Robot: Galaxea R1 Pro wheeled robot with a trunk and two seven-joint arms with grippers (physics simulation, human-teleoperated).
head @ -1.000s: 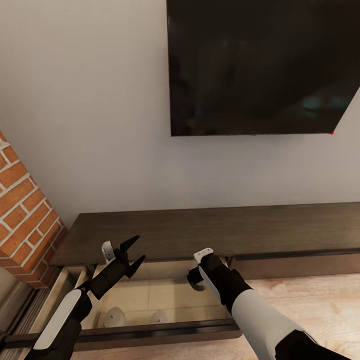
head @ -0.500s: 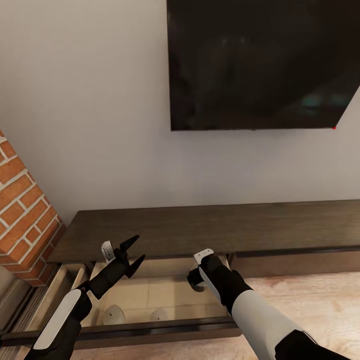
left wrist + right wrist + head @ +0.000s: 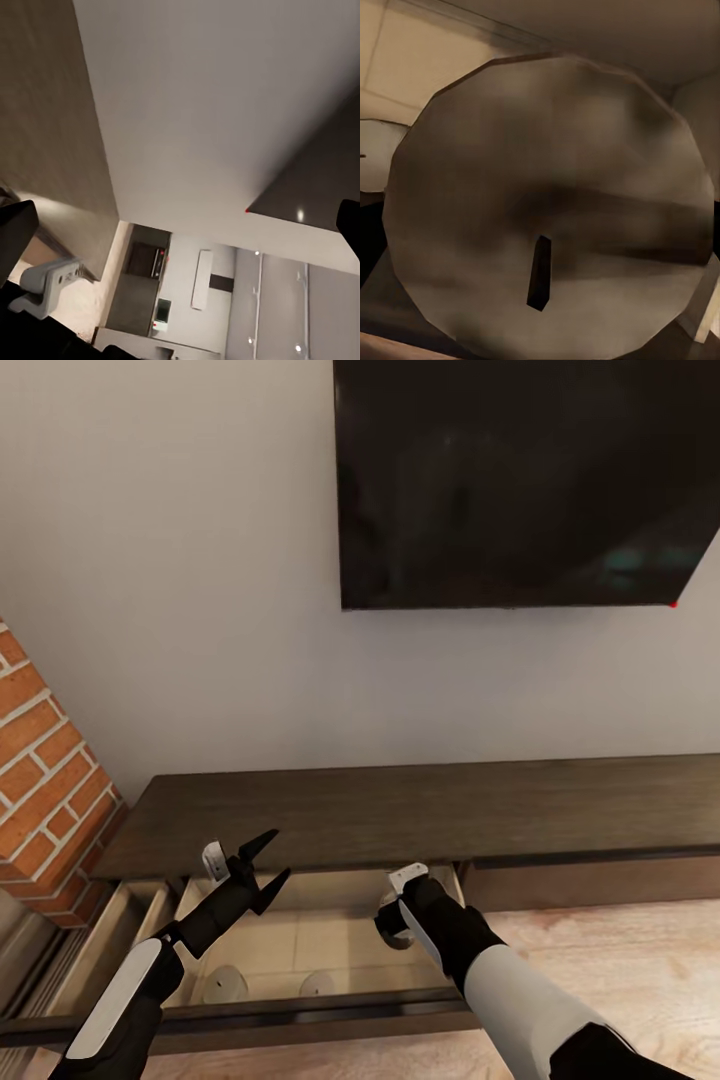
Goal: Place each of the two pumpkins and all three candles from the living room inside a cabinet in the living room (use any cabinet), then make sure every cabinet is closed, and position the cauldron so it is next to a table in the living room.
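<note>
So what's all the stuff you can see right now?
screen: one, black, on the pale wall
brick chimney: one, red, left of the cabinet
cabinet: one, dark brown, long, against the wall
drawers: two, one narrow and one wide, pale inside, pulled open
candles: two, white, standing in the wide drawer
third candle: one, shadowed, close up before the right wrist camera
floor: light wood
left gripper: black, open, above the wide drawer
right gripper: black, over the wide drawer, grip hidden
</note>
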